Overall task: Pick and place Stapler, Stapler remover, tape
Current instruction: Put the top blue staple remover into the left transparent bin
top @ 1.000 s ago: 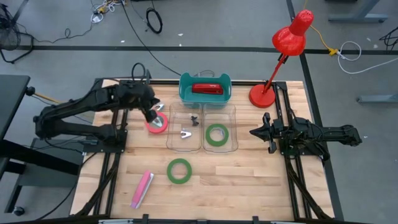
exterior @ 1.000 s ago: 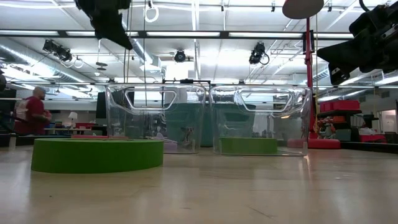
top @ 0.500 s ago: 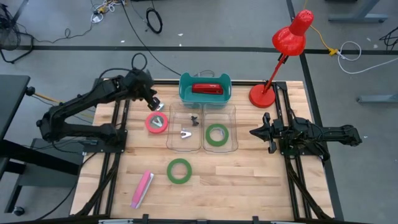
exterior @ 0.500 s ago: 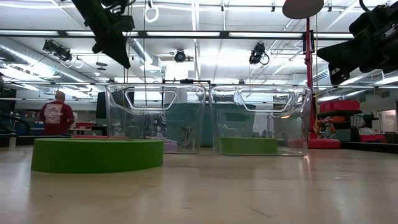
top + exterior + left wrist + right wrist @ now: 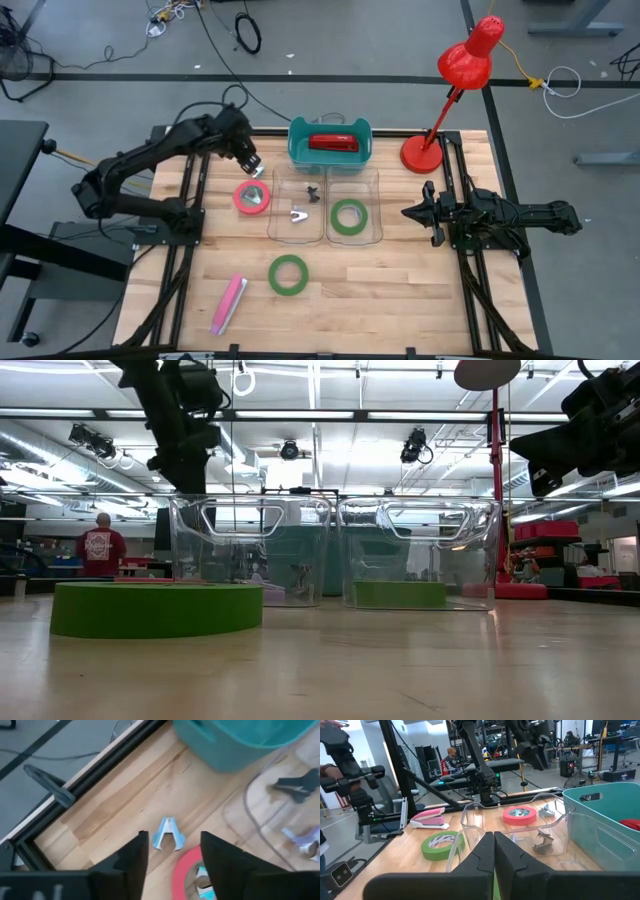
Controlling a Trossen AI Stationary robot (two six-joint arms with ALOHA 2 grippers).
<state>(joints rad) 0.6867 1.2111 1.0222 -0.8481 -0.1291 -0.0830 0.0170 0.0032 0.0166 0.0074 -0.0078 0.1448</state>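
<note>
My left gripper (image 5: 251, 163) (image 5: 173, 840) hangs open over the table's far left, fingers pointing down at a slant. A light-blue staple remover (image 5: 168, 834) (image 5: 259, 172) lies on the wood below it, untouched. Just nearer lies the red-pink tape roll (image 5: 252, 197) (image 5: 189, 872), flat, with a small pale thing in its open centre. A green tape roll (image 5: 288, 274) lies flat mid-table, and another (image 5: 348, 215) in the right clear bin. The red stapler (image 5: 333, 143) lies in the teal bin (image 5: 298, 150). My right gripper (image 5: 408, 212) (image 5: 494, 846) waits shut at the right.
The left clear bin (image 5: 281, 205) holds two small staple removers. A pink stapler (image 5: 229, 303) lies near the front left. A red desk lamp (image 5: 422, 152) stands at the far right. Black frame rails run along both table sides. A person stands in the room behind.
My left gripper has gone from above the red-pink tape roll toward the table's far edge and come down a little, ending over the light-blue staple remover. The tape roll has stayed where it was.
</note>
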